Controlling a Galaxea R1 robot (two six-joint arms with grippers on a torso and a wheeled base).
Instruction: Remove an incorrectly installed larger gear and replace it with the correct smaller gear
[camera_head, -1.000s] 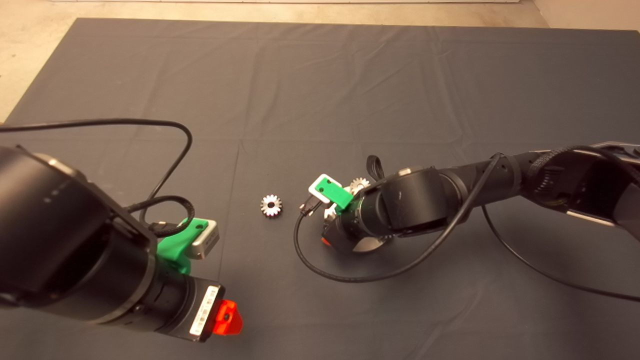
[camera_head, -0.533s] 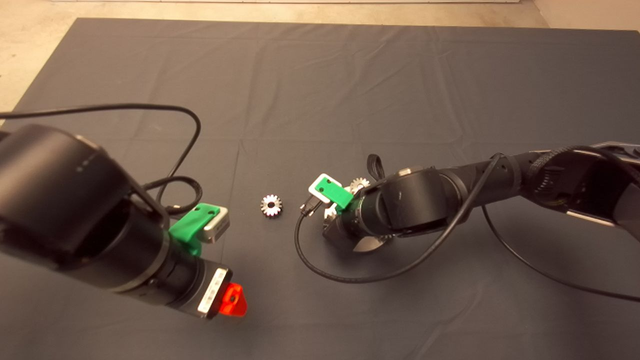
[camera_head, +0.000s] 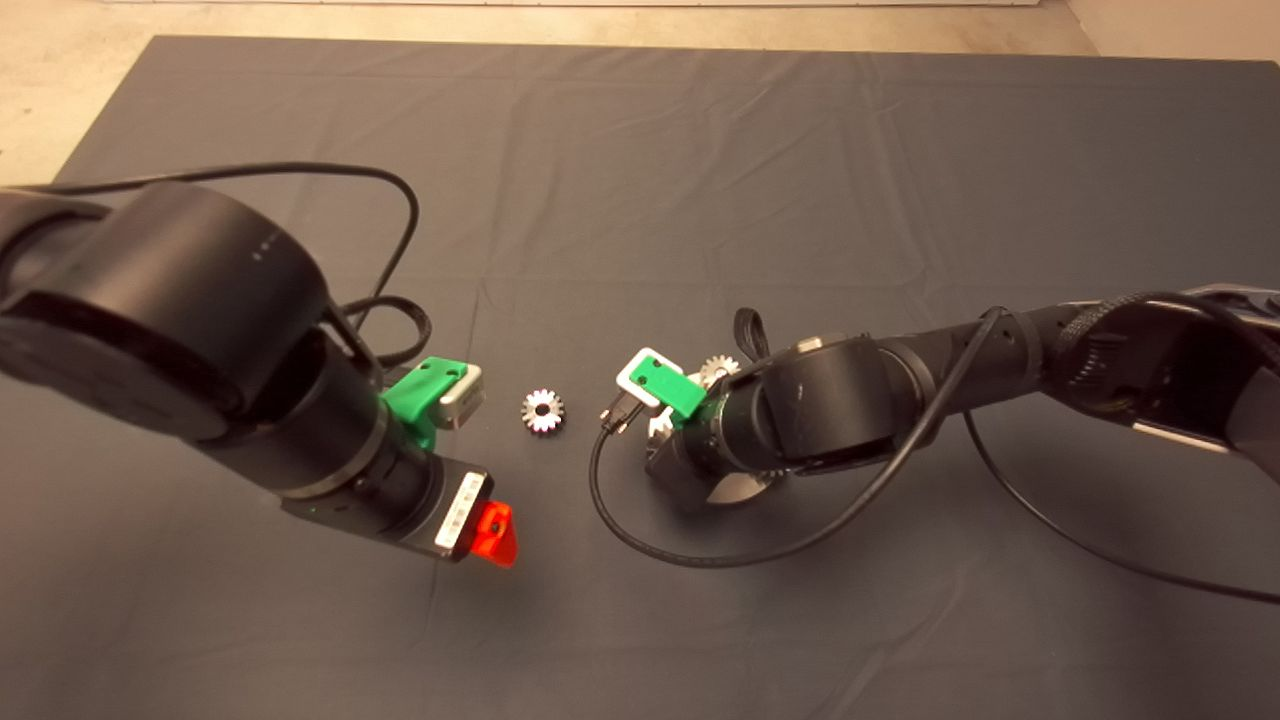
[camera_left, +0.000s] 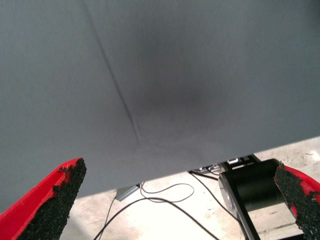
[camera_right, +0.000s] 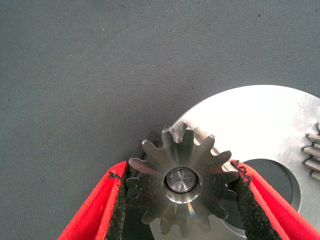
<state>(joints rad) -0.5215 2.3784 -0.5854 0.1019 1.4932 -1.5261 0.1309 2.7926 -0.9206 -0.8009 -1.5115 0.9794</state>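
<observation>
Larger gear (camera_right: 182, 187) sits on a pin on a steel plate (camera_right: 260, 132), between the right gripper (camera_right: 182, 200) fingers; the black pads (camera_right: 120, 200) touch its teeth on both sides, so this claw is closed on it, gear not visibly lifted off the pin. Another gear's teeth (camera_right: 312, 150) show at the plate's far edge, beyond the claw. From overhead the right gripper (camera_head: 672, 470) is mostly hidden under its own wrist, with one small gear (camera_head: 718, 370) peeking out just behind the arm. Smaller gear (camera_head: 542, 411) lies loose on the mat (camera_head: 640, 150), between the two claws, apart from both. Left gripper (camera_head: 495, 532) hovers over bare mat near the loose gear, fingers (camera_left: 50, 205) spread wide, holding nothing. Progress looks early: wrong gear gripped but probably not yet removed; left to do are pulling it off, setting it aside, fetching the smaller gear and seating it on the pin.
</observation>
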